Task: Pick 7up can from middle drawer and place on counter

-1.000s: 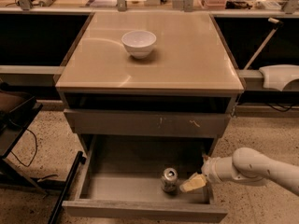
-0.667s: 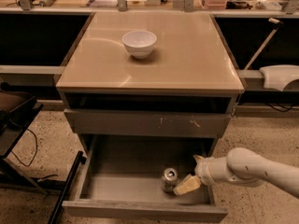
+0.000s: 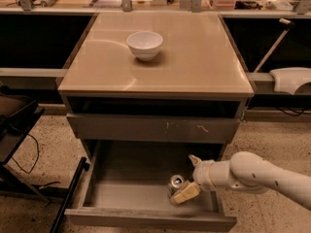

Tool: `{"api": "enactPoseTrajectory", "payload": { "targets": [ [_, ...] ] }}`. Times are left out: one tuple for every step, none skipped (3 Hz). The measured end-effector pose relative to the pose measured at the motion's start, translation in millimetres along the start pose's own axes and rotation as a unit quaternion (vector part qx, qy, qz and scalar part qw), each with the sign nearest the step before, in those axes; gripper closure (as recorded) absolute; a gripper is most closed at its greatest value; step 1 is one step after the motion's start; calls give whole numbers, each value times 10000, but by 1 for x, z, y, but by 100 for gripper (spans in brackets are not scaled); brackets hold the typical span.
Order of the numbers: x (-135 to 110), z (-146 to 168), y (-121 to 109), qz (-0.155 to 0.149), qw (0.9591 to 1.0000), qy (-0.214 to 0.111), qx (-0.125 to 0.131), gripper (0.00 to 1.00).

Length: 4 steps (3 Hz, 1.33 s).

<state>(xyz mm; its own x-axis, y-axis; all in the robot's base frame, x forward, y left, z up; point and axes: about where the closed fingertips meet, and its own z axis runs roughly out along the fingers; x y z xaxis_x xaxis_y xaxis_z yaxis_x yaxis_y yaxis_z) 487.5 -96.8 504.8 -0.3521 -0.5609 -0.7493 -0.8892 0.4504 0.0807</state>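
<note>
Camera view: hand (image 3: 187,177) by 7up can (image 3: 175,182), mid drawer (image 3: 124,199); bowl (image 3: 145,44) above.

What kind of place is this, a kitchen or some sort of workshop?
Probably a lab or workshop, not a kitchen: cluttered workbenches at the back, a speckled floor, and a robot arm whose end effector reaches into the open middle drawer beside a 7up can.

1 camera looks down from the front on counter (image 3: 194,57), middle drawer (image 3: 126,193), hand (image 3: 188,177) in drawer
</note>
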Motion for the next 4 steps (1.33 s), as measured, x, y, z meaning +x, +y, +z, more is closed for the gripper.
{"api": "enactPoseTrajectory", "payload": {
  "targets": [
    [17, 4, -8, 245, 9996, -102, -15, 0],
    [44, 21, -20, 626, 9974, -357, 19, 0],
    [68, 56, -15, 1036, 9921, -682, -205, 0],
    [65, 81, 1, 1040, 9911, -724, -413, 0]
  ]
}}
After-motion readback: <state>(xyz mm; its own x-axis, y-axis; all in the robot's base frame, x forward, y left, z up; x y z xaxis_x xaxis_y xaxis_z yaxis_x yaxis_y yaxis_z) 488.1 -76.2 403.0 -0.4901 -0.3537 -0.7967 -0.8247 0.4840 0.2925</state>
